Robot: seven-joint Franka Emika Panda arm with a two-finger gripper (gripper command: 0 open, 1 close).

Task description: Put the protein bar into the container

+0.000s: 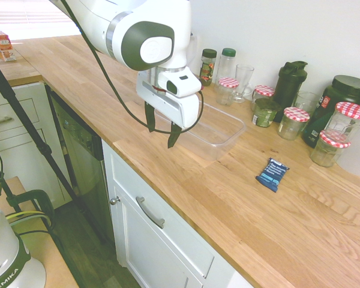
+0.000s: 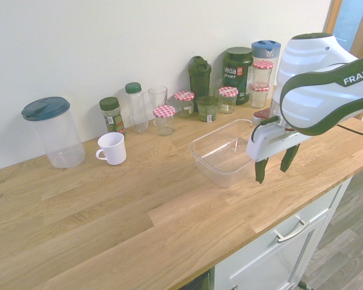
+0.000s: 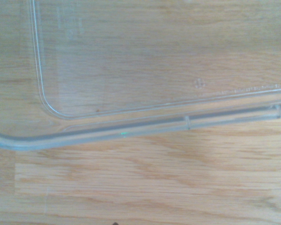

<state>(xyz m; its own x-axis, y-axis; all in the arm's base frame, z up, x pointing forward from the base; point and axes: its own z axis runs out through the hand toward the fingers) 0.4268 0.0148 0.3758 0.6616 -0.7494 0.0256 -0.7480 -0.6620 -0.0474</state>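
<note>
Your gripper is spread, 2 fingers apart w/ nothing btwn them, pointing down over the front edge of the clear container. Protein bar is on the counter, outside the container, nr the jars w/ red-checked lids. In the 2nd ext. view you've got a white mug btwn the container and the pitcher w/ dark-blue lid. Wrist cam shows you the container's rim + 1 rounded corner.

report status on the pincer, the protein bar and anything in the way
Pincer open, holding nothing, by the clear container's edge. Protein bar on the counter, outside the container. Nothing seen standing between bar and container.
</note>
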